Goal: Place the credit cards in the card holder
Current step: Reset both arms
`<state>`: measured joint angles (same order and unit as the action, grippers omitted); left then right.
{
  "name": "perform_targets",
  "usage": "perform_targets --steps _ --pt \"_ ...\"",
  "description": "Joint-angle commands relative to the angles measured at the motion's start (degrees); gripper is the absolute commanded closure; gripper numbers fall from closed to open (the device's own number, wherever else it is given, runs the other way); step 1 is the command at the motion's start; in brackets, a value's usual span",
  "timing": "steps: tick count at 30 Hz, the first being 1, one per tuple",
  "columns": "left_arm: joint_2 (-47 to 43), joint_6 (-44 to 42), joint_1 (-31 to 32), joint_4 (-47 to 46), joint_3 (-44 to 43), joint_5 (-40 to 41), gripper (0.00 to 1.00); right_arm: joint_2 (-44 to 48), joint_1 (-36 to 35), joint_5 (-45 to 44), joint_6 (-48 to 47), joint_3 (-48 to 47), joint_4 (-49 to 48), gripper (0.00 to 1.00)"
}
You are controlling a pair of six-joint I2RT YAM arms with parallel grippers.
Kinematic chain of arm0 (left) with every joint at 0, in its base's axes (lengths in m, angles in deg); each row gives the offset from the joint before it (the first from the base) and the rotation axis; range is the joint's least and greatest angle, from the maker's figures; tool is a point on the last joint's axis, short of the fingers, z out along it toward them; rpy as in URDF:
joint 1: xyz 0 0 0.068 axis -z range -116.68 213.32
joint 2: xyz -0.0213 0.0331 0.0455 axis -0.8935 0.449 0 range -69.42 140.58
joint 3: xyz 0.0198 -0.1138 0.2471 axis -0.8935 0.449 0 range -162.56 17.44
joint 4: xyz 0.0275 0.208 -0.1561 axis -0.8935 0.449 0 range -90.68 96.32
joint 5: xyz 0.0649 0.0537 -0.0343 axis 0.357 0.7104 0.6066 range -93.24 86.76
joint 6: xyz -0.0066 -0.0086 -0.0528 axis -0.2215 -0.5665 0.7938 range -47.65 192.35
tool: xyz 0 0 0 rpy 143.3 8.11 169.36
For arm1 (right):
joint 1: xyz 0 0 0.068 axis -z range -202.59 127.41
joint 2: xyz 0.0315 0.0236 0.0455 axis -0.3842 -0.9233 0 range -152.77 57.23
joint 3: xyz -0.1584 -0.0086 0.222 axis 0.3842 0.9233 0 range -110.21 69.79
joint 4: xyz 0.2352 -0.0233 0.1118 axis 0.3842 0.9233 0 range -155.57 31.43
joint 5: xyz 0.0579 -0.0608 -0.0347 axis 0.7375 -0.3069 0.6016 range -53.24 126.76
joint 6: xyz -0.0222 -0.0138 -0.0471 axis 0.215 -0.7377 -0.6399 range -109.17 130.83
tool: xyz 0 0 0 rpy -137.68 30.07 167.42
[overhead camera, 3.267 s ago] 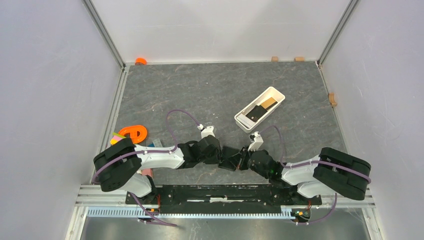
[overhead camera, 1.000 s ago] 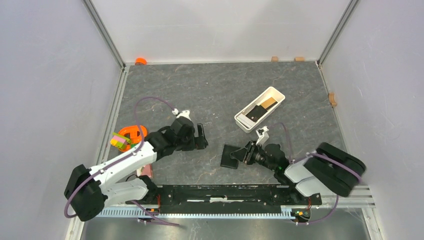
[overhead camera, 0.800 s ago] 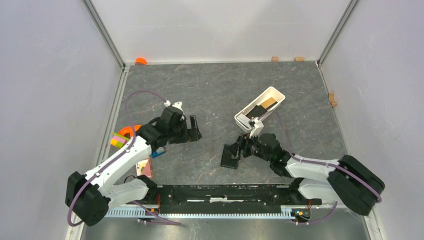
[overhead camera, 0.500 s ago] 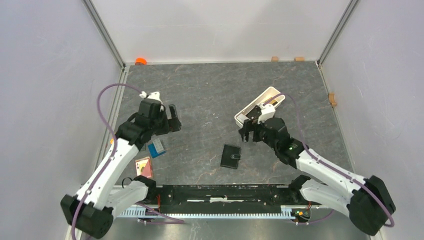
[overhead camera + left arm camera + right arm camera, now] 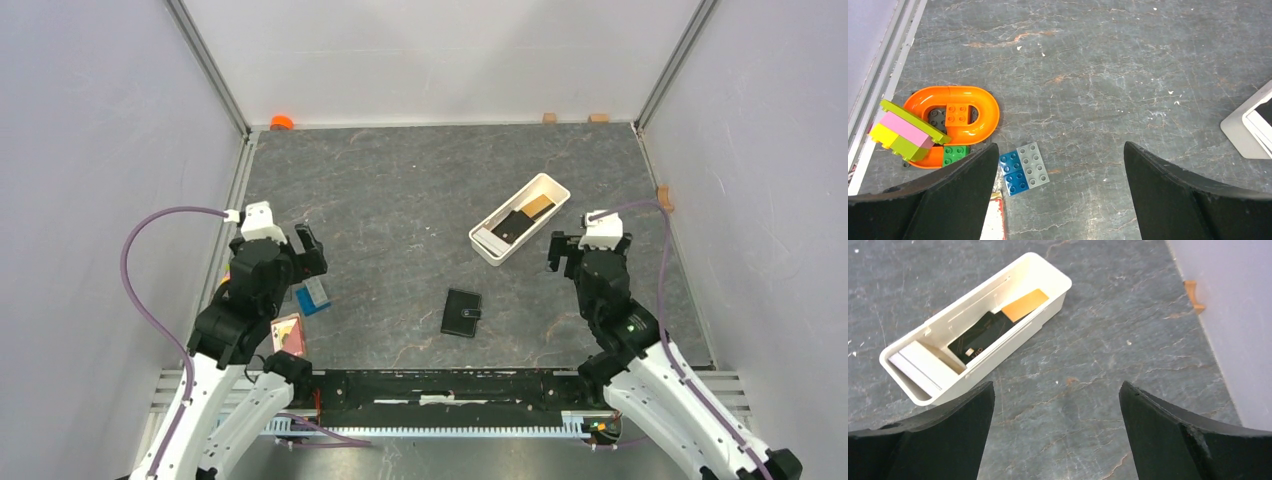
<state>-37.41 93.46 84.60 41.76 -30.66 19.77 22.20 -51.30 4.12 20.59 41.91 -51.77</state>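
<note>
Your right gripper [image 5: 1058, 440] and left gripper [image 5: 1060, 192] both hang spread wide, empty. The credit cards [image 5: 980, 337] lie flat in the white tray [image 5: 1048, 265], and the card holder [image 5: 461, 313] lies shut on the table. The fingers could catch the tray's walls and shove it.

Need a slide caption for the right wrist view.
Right gripper open beside white tray holding a black card, tan card and pale card.

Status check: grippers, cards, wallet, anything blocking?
Left gripper open, empty. Right gripper open, empty, near the white tray. Cards lie in the tray; wallet shut on the table, apart. Toy bricks far left, not blocking.
</note>
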Motion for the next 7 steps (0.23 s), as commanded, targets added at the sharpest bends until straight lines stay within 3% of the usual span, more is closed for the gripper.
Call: perform_targets --steps 1,7 --pt "1.0 -2.8 -0.2 -2.5 0.2 2.4 0.0 4.1 0.1 -4.6 -3.5 2.5 -3.7 0.02" --pt "1.3 -3.0 -0.2 -2.0 -0.1 2.4 0.0 4.8 0.1 -5.3 -3.1 2.6 -3.1 0.02"
